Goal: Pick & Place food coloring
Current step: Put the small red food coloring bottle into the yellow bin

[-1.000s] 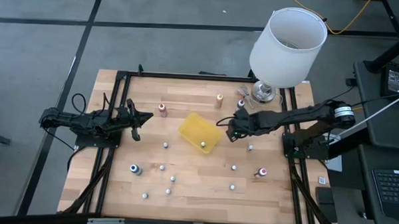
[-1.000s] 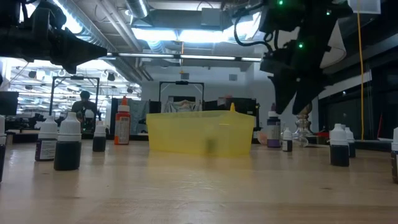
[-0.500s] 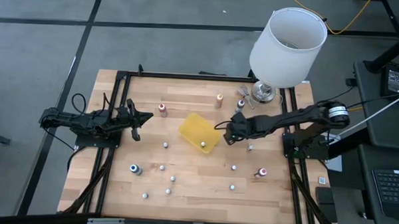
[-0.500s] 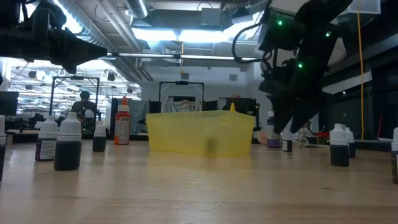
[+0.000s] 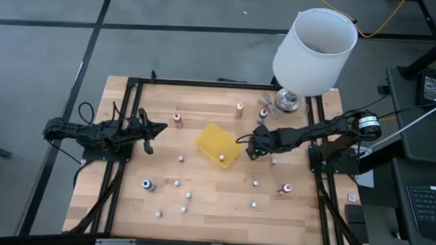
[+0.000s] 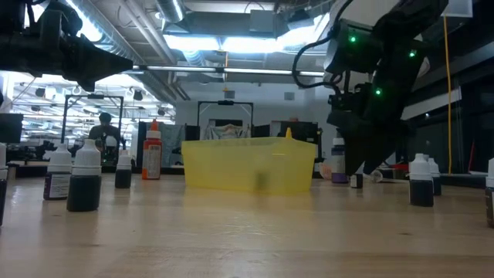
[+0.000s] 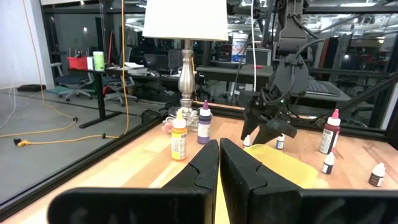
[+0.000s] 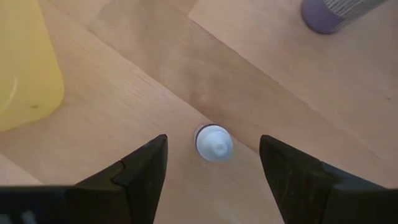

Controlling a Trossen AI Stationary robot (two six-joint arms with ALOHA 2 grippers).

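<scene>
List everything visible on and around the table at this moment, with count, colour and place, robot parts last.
Yellow tray: one, yellow, near the table's middle.
Food coloring bottles: many, mostly white-capped, a few with red, orange, blue or purple caps, scattered upright over the wood; exact count unclear.
White-capped bottle: one, standing between the right claw's fingers, beside the tray.
Lamp: one, white shade on a silver base, far right corner of the table.
Table: one, light wood with a black frame.
Person: one, far back in the room in the low view.
Left claw: shut, holding nothing, waiting at the table's left side.
Right claw: open, lowered around the white-capped bottle.
</scene>
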